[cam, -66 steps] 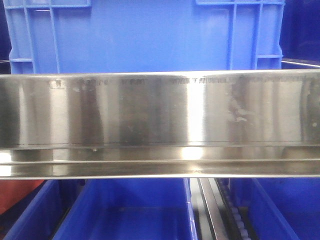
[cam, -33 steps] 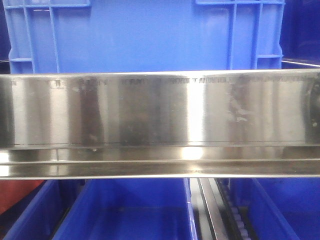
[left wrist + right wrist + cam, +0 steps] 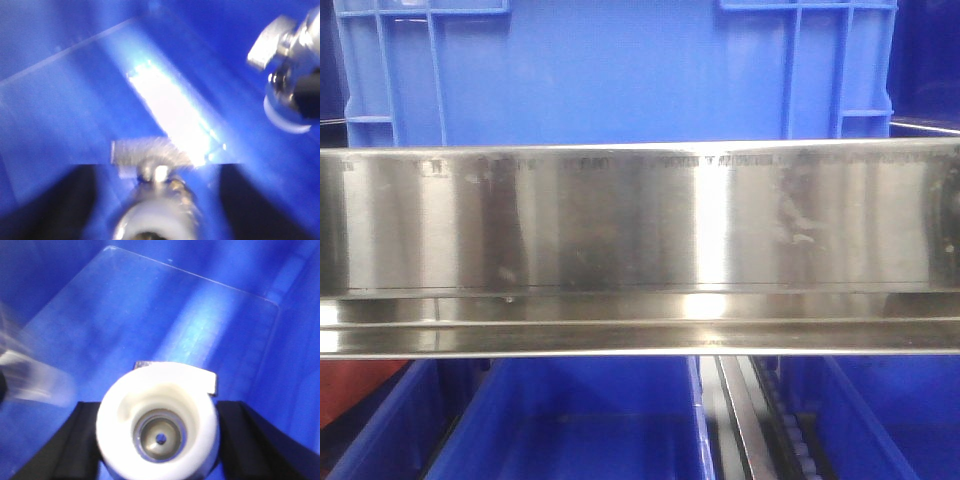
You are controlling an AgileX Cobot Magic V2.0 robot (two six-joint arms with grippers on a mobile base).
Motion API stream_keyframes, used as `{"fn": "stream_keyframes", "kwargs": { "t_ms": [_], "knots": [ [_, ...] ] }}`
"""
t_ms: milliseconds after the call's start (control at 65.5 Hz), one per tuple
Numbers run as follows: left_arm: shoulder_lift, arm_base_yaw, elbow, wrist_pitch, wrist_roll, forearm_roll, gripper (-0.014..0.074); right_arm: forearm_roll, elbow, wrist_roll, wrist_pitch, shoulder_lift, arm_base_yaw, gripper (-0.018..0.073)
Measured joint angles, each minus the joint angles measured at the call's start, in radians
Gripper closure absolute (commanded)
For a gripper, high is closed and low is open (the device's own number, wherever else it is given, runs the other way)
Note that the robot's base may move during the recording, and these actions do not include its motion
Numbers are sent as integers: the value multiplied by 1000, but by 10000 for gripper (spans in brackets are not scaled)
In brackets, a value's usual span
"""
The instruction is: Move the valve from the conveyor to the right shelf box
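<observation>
right claw (image 3: 159, 412) clenched on valve (image 3: 150, 390) | left claw (image 3: 157, 170): cannot tell, blurred | right shelf (image 3: 640, 240) marks (image 3: 620, 162) possibly print, unreadable

The shelf rail (image 3: 640, 230) is gleaming streaky mirror-silver, the crate (image 3: 210, 315) is showing plain blue, and the valve (image 3: 160, 405) is showing white around silver metal.

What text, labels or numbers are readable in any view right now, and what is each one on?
No text can be read in any view.
The steel shelf rail has a row of dark marks along its top edge, too smeared to read.
The blue crate and the blue box floor show no markings.
The left-held valve and the white-capped valve are blurred, with nothing legible.
</observation>
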State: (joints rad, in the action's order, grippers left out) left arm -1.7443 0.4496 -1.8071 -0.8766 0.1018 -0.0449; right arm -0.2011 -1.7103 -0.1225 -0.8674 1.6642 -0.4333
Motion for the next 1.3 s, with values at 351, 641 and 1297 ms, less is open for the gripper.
{"fn": "stream_keyframes", "kwargs": {
  "t_ms": [351, 641, 1297],
  "knots": [
    [72, 0, 0, 2, 0, 10, 225, 0, -3, 2, 22, -83, 0, 329],
    [250, 0, -3, -39, 0, 131, 706, 3, -1, 2, 20, -268, 0, 718],
    [918, -153, 707, 317, -52, 56, 707, 44, 784, 2, 497, -878, 0, 717]
  ]
}}
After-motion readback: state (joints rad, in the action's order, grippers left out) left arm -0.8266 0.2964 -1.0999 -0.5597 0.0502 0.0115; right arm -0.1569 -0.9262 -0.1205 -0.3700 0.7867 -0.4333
